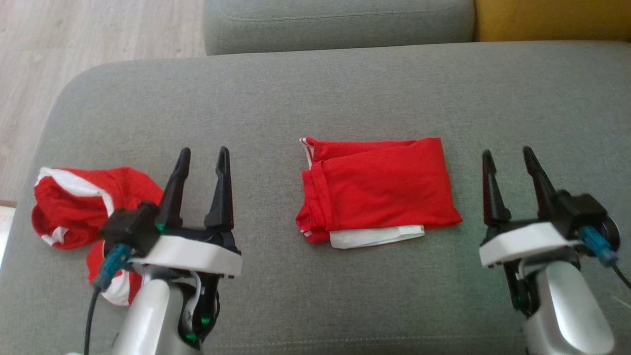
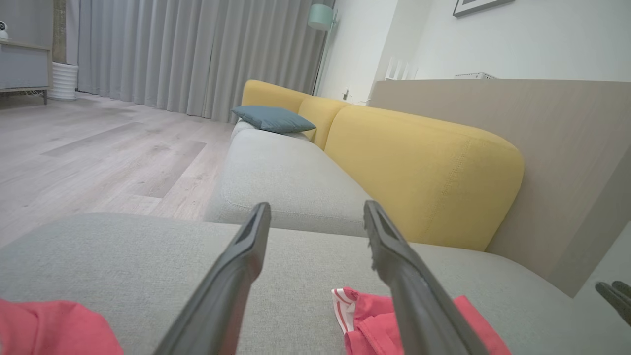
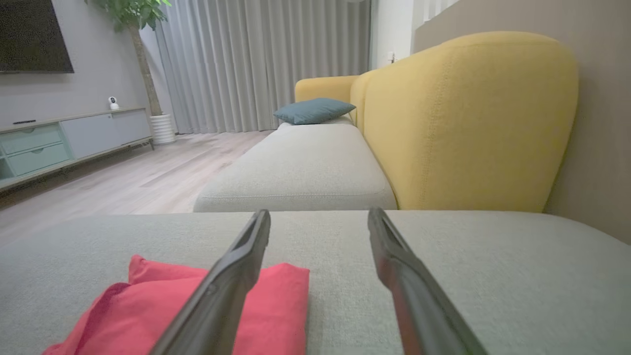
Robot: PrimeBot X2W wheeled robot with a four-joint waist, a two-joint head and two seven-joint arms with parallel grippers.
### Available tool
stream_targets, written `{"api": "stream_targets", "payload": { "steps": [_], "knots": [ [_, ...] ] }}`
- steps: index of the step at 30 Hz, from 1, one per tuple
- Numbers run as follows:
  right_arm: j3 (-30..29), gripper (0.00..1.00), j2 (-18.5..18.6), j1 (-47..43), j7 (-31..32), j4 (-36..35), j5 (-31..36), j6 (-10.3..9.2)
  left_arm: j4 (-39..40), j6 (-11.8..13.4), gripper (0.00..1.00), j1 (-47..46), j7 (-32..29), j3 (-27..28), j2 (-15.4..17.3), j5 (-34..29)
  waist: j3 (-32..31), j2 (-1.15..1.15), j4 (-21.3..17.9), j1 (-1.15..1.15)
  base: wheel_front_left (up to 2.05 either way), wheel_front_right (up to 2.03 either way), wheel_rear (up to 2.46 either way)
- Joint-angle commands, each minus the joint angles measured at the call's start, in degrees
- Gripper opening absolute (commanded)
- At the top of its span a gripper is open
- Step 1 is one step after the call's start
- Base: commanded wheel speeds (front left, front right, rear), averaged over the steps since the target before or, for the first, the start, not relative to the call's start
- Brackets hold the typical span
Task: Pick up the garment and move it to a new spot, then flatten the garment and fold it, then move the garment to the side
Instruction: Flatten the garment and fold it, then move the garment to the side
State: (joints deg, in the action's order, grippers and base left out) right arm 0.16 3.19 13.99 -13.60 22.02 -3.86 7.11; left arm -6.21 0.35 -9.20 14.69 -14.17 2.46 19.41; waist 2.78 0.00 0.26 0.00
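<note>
Head view: left pincer (image 1: 204, 150) at lower left, jaws spread, holding nothing. Right pincer (image 1: 507, 150) at lower right, likewise spread and empty.

Partly under the left arm lay a crumpled garment (image 1: 74, 202), red and white, not folded.

Between the two pincers, touching neither, lay the folded garment (image 1: 379, 190). It was a neat red rectangle with a white band along its near edge, flat on the grey seat cushion (image 1: 315, 88).

Farther back: a second cushion (image 1: 340, 24), a yellow backrest (image 1: 552, 19), and wooden floor (image 1: 74, 29) at far left.

Judgement: pick-up, flattening and folding looked done for the middle piece. It sat mid-cushion, so the move to the side probably remained. The crumpled piece looked unworked.
</note>
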Motion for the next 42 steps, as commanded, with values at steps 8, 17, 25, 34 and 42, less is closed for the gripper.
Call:
{"api": "stream_targets", "payload": {
  "steps": [8,17,25,34,42],
  "knots": [
    [0.77,1.00,-0.31,-2.31,0.30,-4.00,-1.34,0.37,-0.89,0.18,1.00,-0.35,0.30,0.61,0.42,0.15,0.20,0.00,-1.63,0.00,0.00,0.00,0.00],
    [-0.04,1.00,-0.31,-2.43,0.85,-3.92,-1.85,0.37,-0.71,-0.03,1.00,-1.41,0.30,1.34,0.42,0.19,1.31,0.00,-0.63,0.00,0.00,0.00,0.00],
    [0.70,1.00,-0.31,0.19,3.27,0.66,-4.52,0.37,-1.00,-0.63,1.00,-2.50,0.30,0.36,0.42,-0.51,4.54,0.00,1.68,0.00,0.00,0.00,0.00],
    [1.94,1.00,-0.31,7.80,5.17,14.40,-10.46,0.37,-2.43,-1.63,1.00,-4.38,0.30,0.02,0.42,-1.37,8.62,0.00,5.01,0.00,0.00,0.00,0.00],
    [4.67,0.87,-0.31,14.16,2.87,26.05,-11.92,0.37,-2.91,-2.41,1.00,-5.85,0.30,0.93,0.42,-1.96,10.57,0.00,6.42,0.00,0.00,0.00,0.00]
  ]
}}
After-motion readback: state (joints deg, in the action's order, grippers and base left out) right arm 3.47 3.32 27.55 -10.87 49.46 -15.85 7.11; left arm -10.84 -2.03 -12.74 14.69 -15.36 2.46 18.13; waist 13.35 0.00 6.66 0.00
